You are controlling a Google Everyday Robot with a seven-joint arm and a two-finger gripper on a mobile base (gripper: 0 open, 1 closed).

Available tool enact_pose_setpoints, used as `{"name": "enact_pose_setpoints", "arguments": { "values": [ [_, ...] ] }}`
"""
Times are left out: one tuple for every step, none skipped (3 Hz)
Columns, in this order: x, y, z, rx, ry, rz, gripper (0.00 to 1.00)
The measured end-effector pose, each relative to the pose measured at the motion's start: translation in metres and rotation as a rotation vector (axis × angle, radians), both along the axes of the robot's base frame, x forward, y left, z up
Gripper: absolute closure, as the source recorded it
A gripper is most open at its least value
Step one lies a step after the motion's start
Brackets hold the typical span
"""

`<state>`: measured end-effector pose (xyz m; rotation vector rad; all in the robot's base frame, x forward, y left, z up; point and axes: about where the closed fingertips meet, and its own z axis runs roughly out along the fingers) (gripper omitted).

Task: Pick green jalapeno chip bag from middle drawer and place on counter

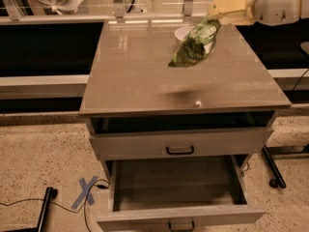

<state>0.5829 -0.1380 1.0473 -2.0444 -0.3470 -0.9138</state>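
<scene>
Pincer (216, 17) sits at the upper right of the camera view, over the far right part of the bench (130, 76), and we read it as opening to release the top edge of the green jalapeno chip bag (193, 45). The bag hangs down and to the left from the pincer, with its long axis slanted from upper right to lower left and one corner lowest. It hides part of a white bowl (182, 32) that stands on the bench behind it; we cannot tell whether bag and bowl touch. A dim shadow (178, 88) on the bench lies nearer to us than the bag and apart from it, so we judge the bag to be off the surface, not resting. The middle drawer (176, 185) stands pulled out below, with nothing visible inside. Key relation for the release: bare bench lies under and to the left of the bag's low corner, with the bowl just behind. We judge the placing needs the bag to fall clear of the bowl.
</scene>
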Motion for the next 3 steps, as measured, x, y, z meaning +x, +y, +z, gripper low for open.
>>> {"name": "enact_pose_setpoints", "arguments": {
  "values": [
    [0.011, 0.007, -0.004, 0.033, 0.005, 0.031, 0.07],
    [0.049, 0.016, -0.022, 0.086, 0.002, 0.048, 0.0],
    [0.049, 0.016, -0.022, 0.086, 0.002, 0.048, 0.0]
  ]
}}
